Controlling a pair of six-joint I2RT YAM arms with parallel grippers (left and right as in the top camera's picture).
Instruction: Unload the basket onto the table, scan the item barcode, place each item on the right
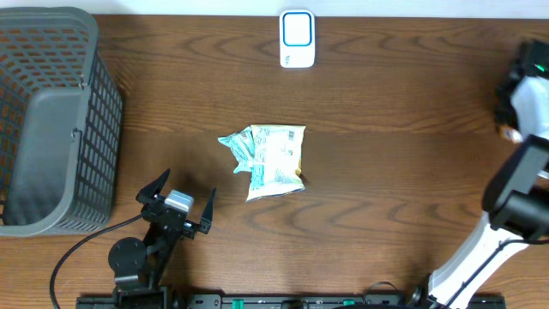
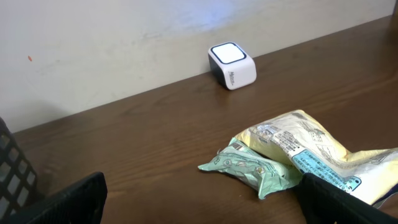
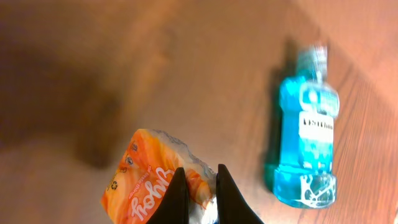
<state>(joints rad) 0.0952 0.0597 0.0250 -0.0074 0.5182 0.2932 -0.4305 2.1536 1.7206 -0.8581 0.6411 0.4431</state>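
On the table (image 1: pixel 386 172) lie two overlapping packets (image 1: pixel 273 161), one scanner (image 1: pixel 297 39), one basket (image 1: pixel 51 120).

Grey lattice basket (image 1: pixel 51 129), white blue-ringed scanner (image 1: pixel 297 39), orange packet (image 3: pixel 146 183), blue bottle (image 3: pixel 306 146), brown wood-grain table (image 1: pixel 386 172)

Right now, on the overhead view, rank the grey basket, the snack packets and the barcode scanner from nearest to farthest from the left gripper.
1. Grey basket, to the left of the open left gripper, and the snack packets, ahead to its right: too close to call.
2. Barcode scanner, at the far edge of the table: plainly farthest.
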